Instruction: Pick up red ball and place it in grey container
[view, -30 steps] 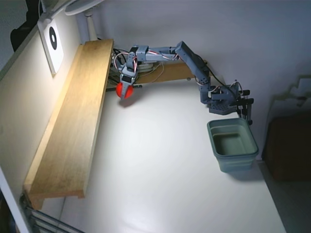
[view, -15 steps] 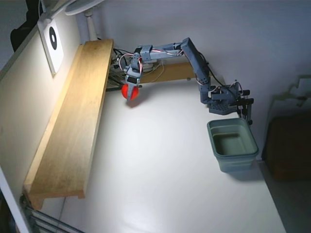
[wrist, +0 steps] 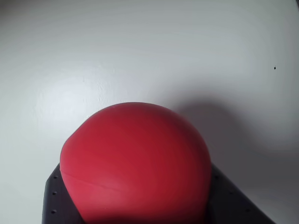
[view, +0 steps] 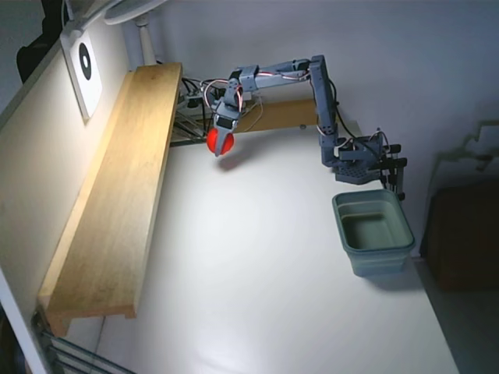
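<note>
The carry is in hand: the pincer (view: 221, 146) grips the ball (view: 218, 140) between its fingers and holds it off the white counter (view: 257, 265), near the wooden shelf (view: 117, 202) at the fixed view's upper left. In the wrist view the ball (wrist: 135, 163) fills the lower frame, its shadow on the counter beyond. The container (view: 373, 231) sits well apart at the right, empty. Next, I judge, the arm must swing right and release the ball above the container's opening.

High fixed view; close wrist view
</note>
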